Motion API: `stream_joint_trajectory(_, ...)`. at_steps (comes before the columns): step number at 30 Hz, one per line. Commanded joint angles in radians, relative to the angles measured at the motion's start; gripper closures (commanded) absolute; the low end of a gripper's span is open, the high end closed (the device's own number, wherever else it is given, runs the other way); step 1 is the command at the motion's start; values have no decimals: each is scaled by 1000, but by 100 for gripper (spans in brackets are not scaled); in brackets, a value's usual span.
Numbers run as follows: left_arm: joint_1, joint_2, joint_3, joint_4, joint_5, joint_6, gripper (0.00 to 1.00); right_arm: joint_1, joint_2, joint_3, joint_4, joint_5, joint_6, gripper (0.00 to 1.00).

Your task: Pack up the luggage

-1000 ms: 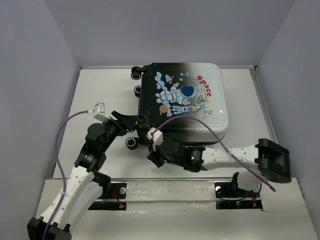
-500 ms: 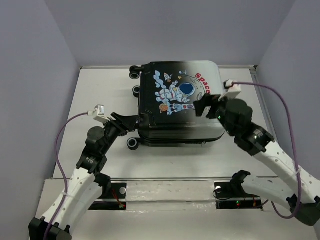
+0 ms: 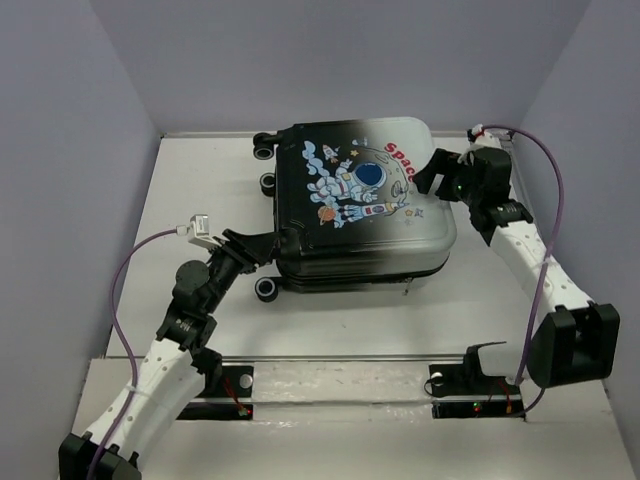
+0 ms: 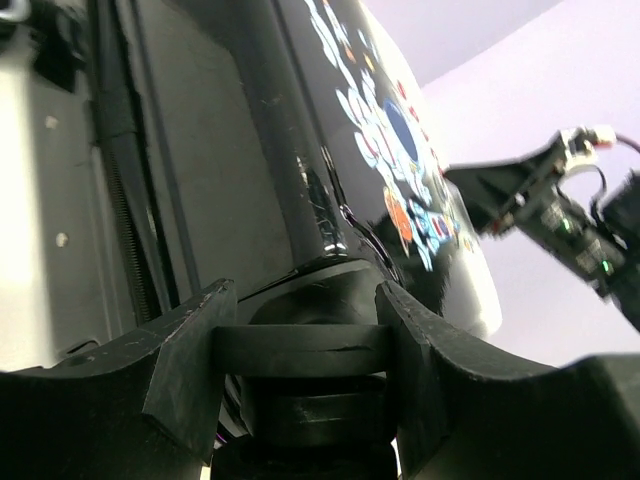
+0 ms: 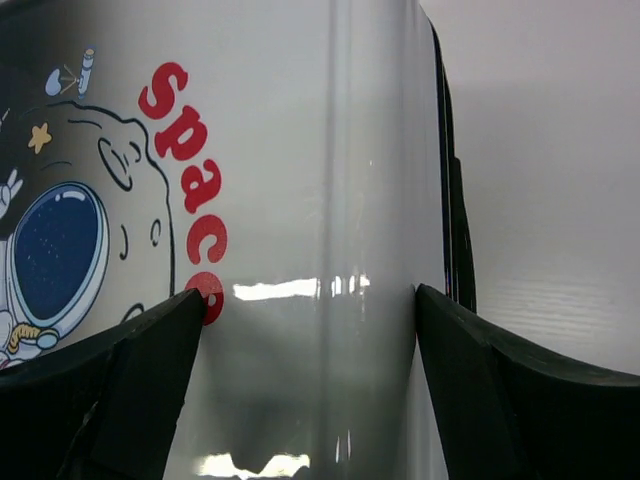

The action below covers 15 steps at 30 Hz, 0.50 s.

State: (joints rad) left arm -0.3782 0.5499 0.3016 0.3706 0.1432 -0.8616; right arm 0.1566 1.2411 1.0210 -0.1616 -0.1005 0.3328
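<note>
The luggage (image 3: 360, 210) lies flat on the white table with its astronaut and red "Space" print (image 5: 185, 170) facing up. My left gripper (image 3: 268, 243) is at its near-left corner. In the left wrist view the jaws (image 4: 303, 300) are shut on a black wheel (image 4: 300, 352) of the luggage, both fingers against its sides. My right gripper (image 3: 428, 180) is over the shell's far-right corner. In its wrist view it (image 5: 310, 305) stands open, the silver-white shell (image 5: 330, 200) between its fingers, which straddle the rounded edge.
Other wheels stick out on the luggage's left side (image 3: 265, 288) (image 3: 263, 150). The table (image 3: 200, 190) is walled on three sides. A metal rail (image 3: 330, 360) runs along the near edge by the arm bases. Purple cables (image 3: 130, 270) trail from both wrists.
My right arm swung from the luggage's near edge round to its far-right corner, and its gripper opened. The luggage turned slightly. The left gripper kept its hold.
</note>
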Motion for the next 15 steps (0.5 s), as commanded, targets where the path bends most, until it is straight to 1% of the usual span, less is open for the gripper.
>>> stream_joint_trajectory(1,-68,2,-45,-52,61,-1,94,23,237,184,93,-516,60,14)
stream_joint_trajectory(3,-83,-2,-45,-52,52,-1,94,23,319,273,103,-571,93,15)
stream_joint_trajectory(4,-88,-2,-45,-50,47,-2,94,23,396,321,103,-591,107,15)
stream_joint_trajectory(5,-97,-1,-42,-47,44,-4,94,23,437,421,105,-640,135,15)
stream_joint_trajectory(6,-102,1,-41,-44,41,-4,94,23,483,480,103,-672,155,15)
stream_joint_trajectory(7,-113,2,-41,-35,39,-7,94,34,576,541,97,-718,179,16)
stream_joint_trajectory(8,-117,10,-38,-32,38,-8,94,34,621,667,91,-734,210,15)
stream_joint_trajectory(9,-122,13,-36,-30,35,-8,94,44,664,732,82,-743,218,13)
stream_joint_trajectory(10,-126,16,-35,-26,29,-11,94,58,701,798,67,-731,221,12)
stream_joint_trajectory(11,-137,19,-33,-22,24,-13,94,58,768,870,0,-711,218,11)
stream_joint_trajectory(12,-140,24,-33,-19,19,-14,94,70,794,940,-28,-699,195,8)
stream_joint_trajectory(13,-143,27,-32,-18,12,-17,94,70,813,1053,-48,-688,189,7)
stream_joint_trajectory(15,-148,36,-25,-15,9,-22,94,70,814,1129,-93,-636,158,4)
